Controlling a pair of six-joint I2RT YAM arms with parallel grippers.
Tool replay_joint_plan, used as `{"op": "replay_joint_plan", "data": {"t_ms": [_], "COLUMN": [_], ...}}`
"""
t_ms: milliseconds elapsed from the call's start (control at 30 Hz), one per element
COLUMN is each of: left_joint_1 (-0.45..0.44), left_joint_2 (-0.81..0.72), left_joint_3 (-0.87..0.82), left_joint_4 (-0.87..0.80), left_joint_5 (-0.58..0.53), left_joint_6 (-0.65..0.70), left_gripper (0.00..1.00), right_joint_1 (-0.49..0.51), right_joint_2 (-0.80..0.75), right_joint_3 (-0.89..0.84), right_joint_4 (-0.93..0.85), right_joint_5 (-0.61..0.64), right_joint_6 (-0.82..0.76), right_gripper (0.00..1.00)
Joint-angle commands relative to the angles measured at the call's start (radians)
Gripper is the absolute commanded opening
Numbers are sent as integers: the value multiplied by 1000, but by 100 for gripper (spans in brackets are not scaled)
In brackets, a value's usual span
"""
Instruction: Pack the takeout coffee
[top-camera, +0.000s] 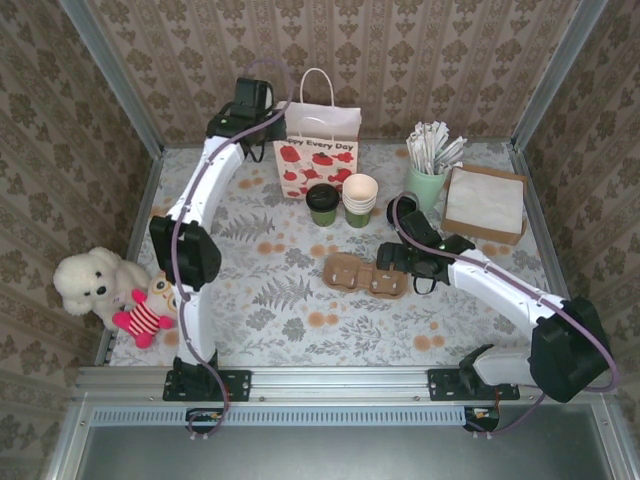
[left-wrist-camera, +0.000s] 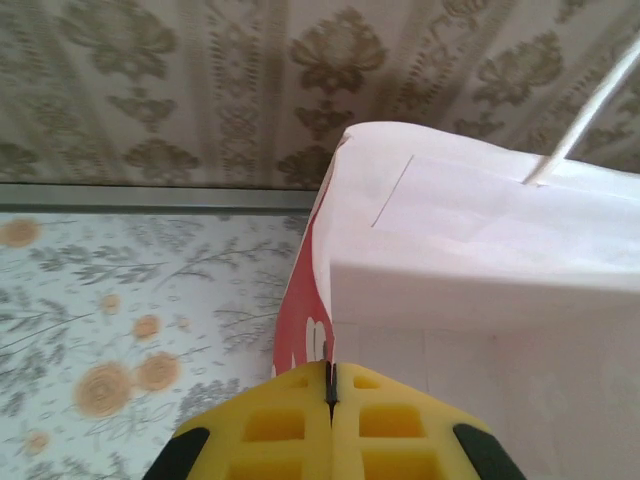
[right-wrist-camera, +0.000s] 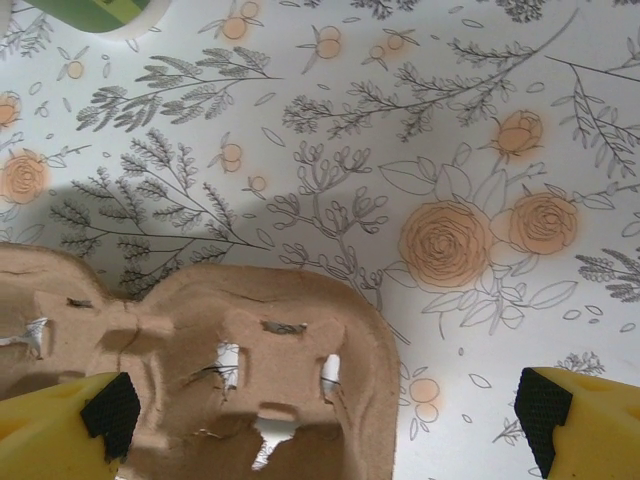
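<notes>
The left gripper (left-wrist-camera: 331, 385) is pressing its yellow fingers together on what looks like the top rim of the paper bag (top-camera: 317, 150), at the corner where the red print meets the white inside. The right gripper (right-wrist-camera: 325, 420) is hanging with its fingers spread wide over one end of the cardboard carrier (right-wrist-camera: 200, 350), gripping nothing. The takeout coffee (top-camera: 322, 203) is standing on the counter (top-camera: 270, 300) beyond the right gripper and a little to its left, just in front of the bag and not yet in carrier or bag.

The thin paper is the weak point. A pull from the left gripper could tear the rim or tip the light bag onto the coffee. Reaching for the coffee risks knocking the stack of cups (top-camera: 360, 198) just beside it.
</notes>
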Motion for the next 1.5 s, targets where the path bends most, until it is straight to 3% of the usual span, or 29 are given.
{"op": "replay_joint_plan", "data": {"t_ms": [0, 133, 367, 567, 833, 967, 1167, 1367, 1467], "left_joint_1": [8, 18, 31, 2, -55, -96, -269, -347, -351], "left_joint_2": [-125, -241, -423, -605, -799, -886, -959, -1022, -1081], "left_joint_3": [-96, -275, -480, -659, -800, -870, -946, -982, -1047], "left_joint_4": [73, 160, 128, -41, -213, -260, -351, -417, -334], "left_joint_5": [-145, -214, -419, -519, -495, -413, -390, -389, -333], "left_joint_6": [-47, -76, -161, -391, -615, -708, -862, -894, -837], "left_gripper": [0, 0, 0, 0, 0, 0, 0, 0, 5], "right_joint_1": [32, 58, 106, 164, 201, 223, 271, 280, 277], "right_joint_2": [31, 72, 172, 228, 311, 335, 371, 394, 373], "right_joint_3": [62, 92, 146, 186, 207, 212, 211, 160, 128], "right_joint_4": [2, 13, 16, -18, -73, -100, -93, -67, -80], "right_joint_5": [60, 77, 54, 48, 61, 85, 94, 134, 177], "right_joint_6": [-12, -22, -40, 2, 54, 96, 147, 166, 116], "right_gripper": [100, 100, 100, 100, 99, 89, 85, 73, 66]}}
